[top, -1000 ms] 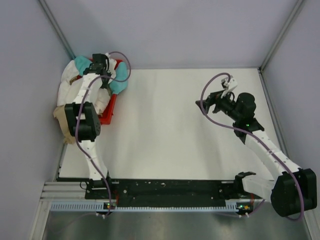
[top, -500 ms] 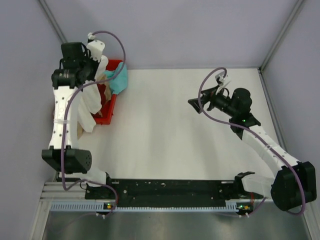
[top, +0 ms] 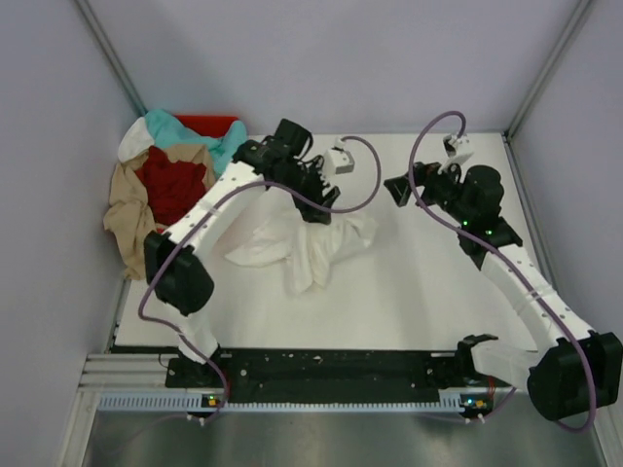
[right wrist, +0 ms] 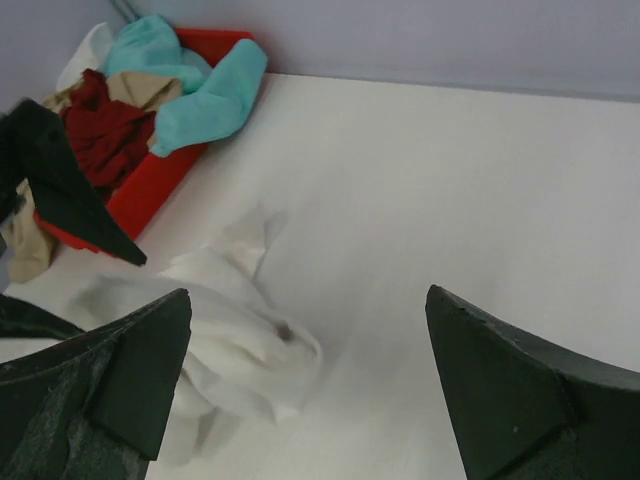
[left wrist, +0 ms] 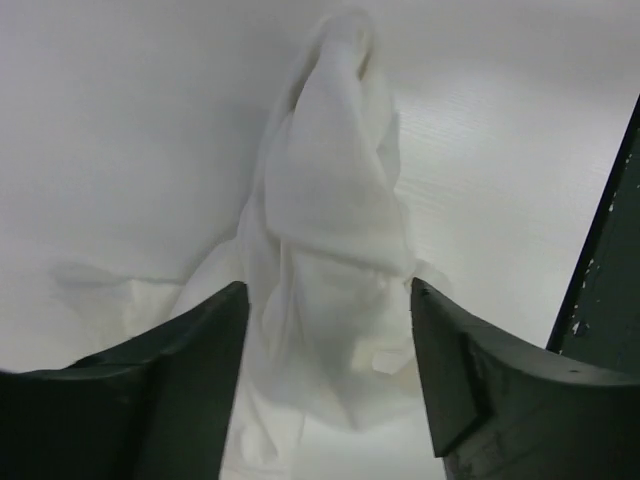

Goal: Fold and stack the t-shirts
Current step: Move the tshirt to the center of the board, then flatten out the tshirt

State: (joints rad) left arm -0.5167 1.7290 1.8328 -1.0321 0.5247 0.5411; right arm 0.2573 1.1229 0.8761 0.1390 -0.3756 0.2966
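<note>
Meanwhile, the left hand had swung away from the red bin at the far left to the middle of the bench, where its fingers now stood apart, no longer clamped, over the white t-shirt that lay crumpled beneath them. The right hand, spread wide and holding nothing, stayed above the bench's far right, turned toward that shirt. The teal, dark red and tan t-shirts remained heaped in and over the bin.
</note>
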